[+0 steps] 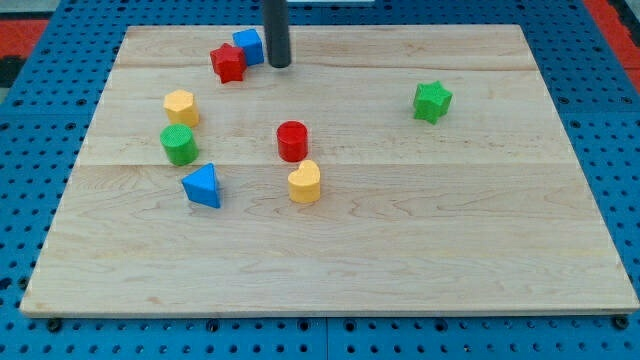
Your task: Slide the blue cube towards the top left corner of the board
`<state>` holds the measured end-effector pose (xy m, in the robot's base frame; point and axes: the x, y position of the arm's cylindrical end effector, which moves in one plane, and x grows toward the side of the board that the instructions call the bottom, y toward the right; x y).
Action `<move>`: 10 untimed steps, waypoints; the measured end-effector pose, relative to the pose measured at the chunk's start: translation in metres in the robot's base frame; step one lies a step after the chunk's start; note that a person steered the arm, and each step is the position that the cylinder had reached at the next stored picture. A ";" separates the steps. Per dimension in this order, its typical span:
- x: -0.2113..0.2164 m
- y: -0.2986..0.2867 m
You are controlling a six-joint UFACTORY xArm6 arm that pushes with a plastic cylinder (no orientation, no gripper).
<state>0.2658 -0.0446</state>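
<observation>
Wooden surface [400, 250], light grain, on a blue pegboard [20, 200].

Contents, the view's left to right:
- Green cylinder [179, 145], left side.
- Yellow block [181, 106], rounded-hexagonal, just above the green cylinder.
- Blue triangular block [203, 186], below both.
- Red star-like block [228, 63], near the top edge.
- Blue cube [249, 46], touching the red star-like block's upper right; top, left of centre.
- My tip [279, 65], just beside the blue cube's right face. No hand fitted, so no open or closed state to record.
- Red cylinder [292, 141], centre.
- Yellow heart-shaped block [305, 182], just below it.
- Green star block [432, 101], alone at right.
</observation>
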 end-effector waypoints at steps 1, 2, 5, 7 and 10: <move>0.001 0.003; -0.001 0.008; -0.042 -0.070; -0.061 -0.101; -0.061 -0.023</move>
<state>0.2045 -0.0675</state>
